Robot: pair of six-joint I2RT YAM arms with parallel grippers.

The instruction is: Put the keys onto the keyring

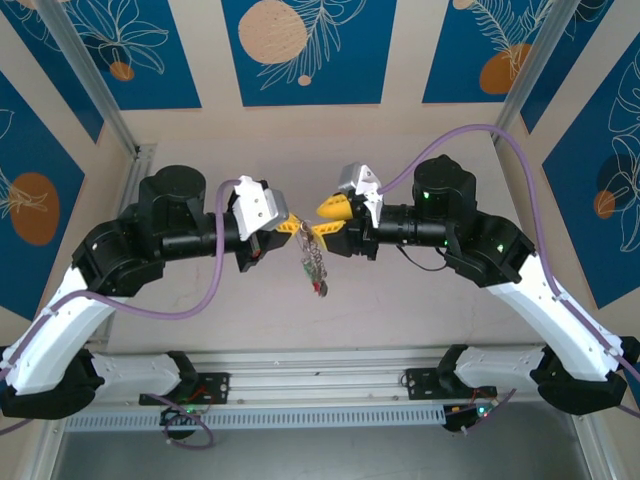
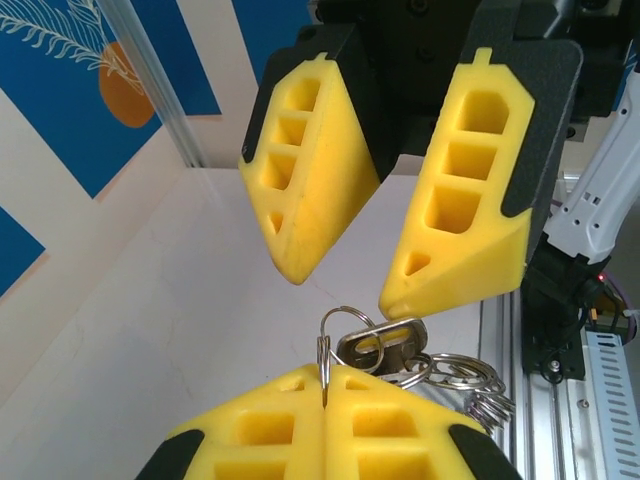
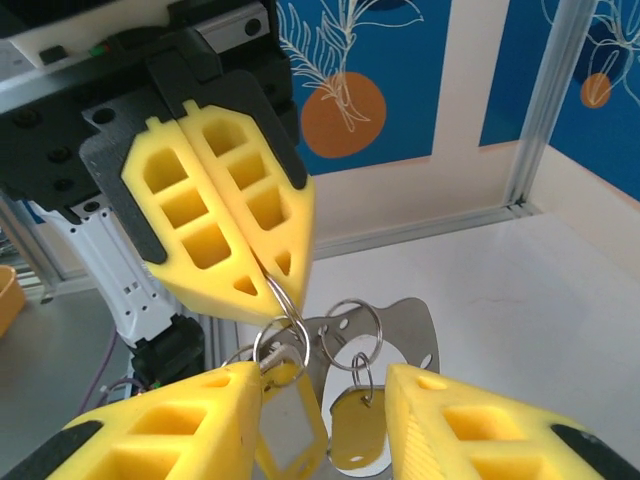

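Looking down from overhead, I see the keyring (image 1: pixel 313 262) as a tangled bunch of thin silvery split rings; the right wrist view shows yellow tags (image 3: pixel 352 440) on it. The left fingers (image 3: pixel 200 220) are pinched tight on its top ring; the right fingers (image 2: pixel 460 200) stand partly apart just beside it, gripping nothing. The bunch hangs mid-air between both arms, long axis straight down toward the pale bench (image 1: pixel 400 310); blue panels (image 1: pixel 300 50) with orange discs line the walls.

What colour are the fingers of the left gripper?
Yellow, backed with black. Its fingers show best in the right wrist view.
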